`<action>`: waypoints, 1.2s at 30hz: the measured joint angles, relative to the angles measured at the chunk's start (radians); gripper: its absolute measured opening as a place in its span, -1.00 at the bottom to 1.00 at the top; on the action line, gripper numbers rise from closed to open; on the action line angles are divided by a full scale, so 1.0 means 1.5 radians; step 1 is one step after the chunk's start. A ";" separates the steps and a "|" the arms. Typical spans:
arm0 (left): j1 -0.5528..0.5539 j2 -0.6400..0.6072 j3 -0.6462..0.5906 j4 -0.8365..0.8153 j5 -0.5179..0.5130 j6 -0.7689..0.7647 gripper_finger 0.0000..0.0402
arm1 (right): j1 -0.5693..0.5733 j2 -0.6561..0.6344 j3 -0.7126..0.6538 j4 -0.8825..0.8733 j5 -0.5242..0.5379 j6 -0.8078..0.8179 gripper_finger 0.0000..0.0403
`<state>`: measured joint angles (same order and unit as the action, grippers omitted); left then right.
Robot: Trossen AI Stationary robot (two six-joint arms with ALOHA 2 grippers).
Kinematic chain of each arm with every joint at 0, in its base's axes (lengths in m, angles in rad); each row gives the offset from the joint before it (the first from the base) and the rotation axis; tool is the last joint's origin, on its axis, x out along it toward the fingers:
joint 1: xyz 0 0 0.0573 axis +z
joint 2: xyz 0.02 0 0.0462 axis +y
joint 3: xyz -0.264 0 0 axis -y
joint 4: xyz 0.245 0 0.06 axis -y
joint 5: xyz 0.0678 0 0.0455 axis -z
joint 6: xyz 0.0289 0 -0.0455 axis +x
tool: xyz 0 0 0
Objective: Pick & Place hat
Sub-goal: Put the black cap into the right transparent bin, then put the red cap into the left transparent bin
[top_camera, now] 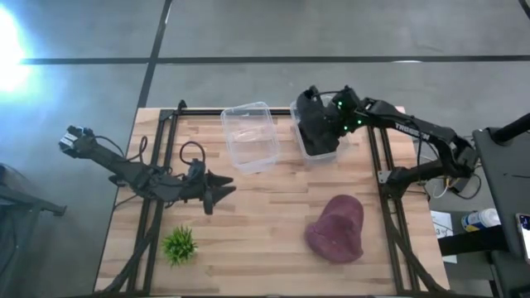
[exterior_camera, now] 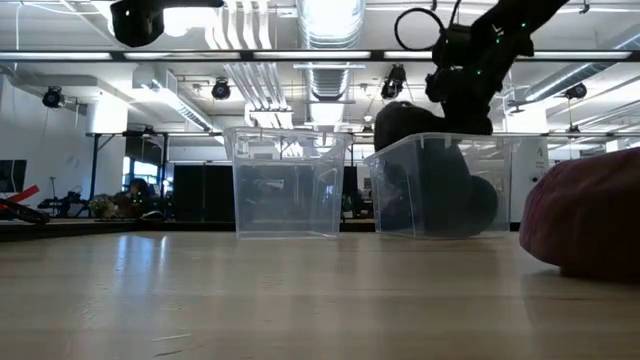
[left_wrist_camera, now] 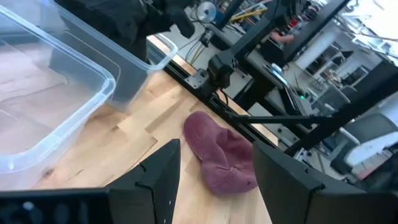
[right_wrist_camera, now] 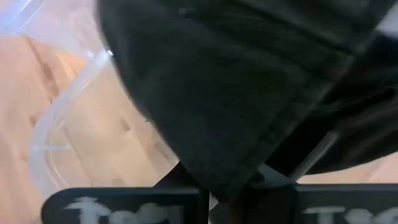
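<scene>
A black hat (top_camera: 315,136) hangs from my right gripper (top_camera: 325,112) over the right-hand clear bin (top_camera: 331,156) at the table's far side. In the low view the black hat (exterior_camera: 430,190) reaches down inside that bin (exterior_camera: 500,150), below the right gripper (exterior_camera: 465,100). A maroon hat (top_camera: 335,230) lies flat on the table near the right front. My left gripper (top_camera: 219,194) hovers open left of centre, pointing toward the maroon hat (left_wrist_camera: 217,155), well short of it. My right gripper (right_wrist_camera: 230,186) is shut on the black hat, pinching a folded edge of its fabric (right_wrist_camera: 249,155) between the two fingers. It comes from above, pointing down. The hat hangs below the fingers, its lower part (exterior_camera: 440,215) down inside the bin.
A second clear bin (top_camera: 248,136) stands left of the first, with nothing in it. A small green plant (top_camera: 180,244) sits near the left front corner. Black frame rails (top_camera: 385,178) run along both table sides. Bare wood lies between the left gripper and the maroon hat.
</scene>
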<state>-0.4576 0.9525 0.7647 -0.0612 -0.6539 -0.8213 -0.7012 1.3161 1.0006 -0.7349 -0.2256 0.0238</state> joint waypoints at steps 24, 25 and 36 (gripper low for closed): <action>0.004 0.001 0.000 -0.013 0.013 -0.001 -0.04 | 0.055 -0.139 0.200 -0.396 0.095 0.158 -0.01; 0.006 0.002 0.000 -0.015 0.027 0.002 -0.04 | 0.075 -0.148 0.199 -0.429 0.088 0.187 -0.01; 0.022 0.018 0.000 -0.060 0.108 0.034 -0.04 | 0.416 -0.238 0.006 -0.448 0.021 0.598 0.00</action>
<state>-0.4248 0.9791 0.7643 -0.1507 -0.4913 -0.7700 -0.0765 0.9589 1.0093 -1.4063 -0.1946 0.9212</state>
